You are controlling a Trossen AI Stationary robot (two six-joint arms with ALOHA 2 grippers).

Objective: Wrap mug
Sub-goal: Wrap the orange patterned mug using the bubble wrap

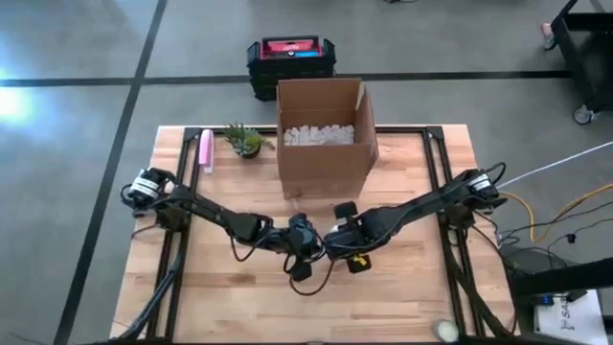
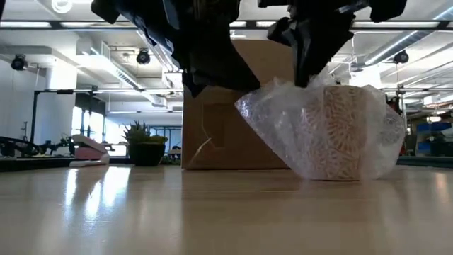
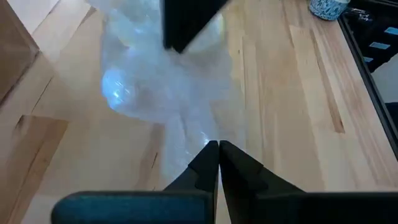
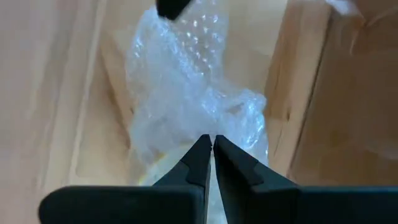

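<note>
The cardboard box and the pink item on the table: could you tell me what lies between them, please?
A small potted plant sits between the box and the pink item, seen in the high view.

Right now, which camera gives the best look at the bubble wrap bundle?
The low view: the bubble wrap shows whole, side-on, resting on the table. Both wrist views show only crumpled parts beyond shut fingertips. In the high view the grippers hide it.
</note>
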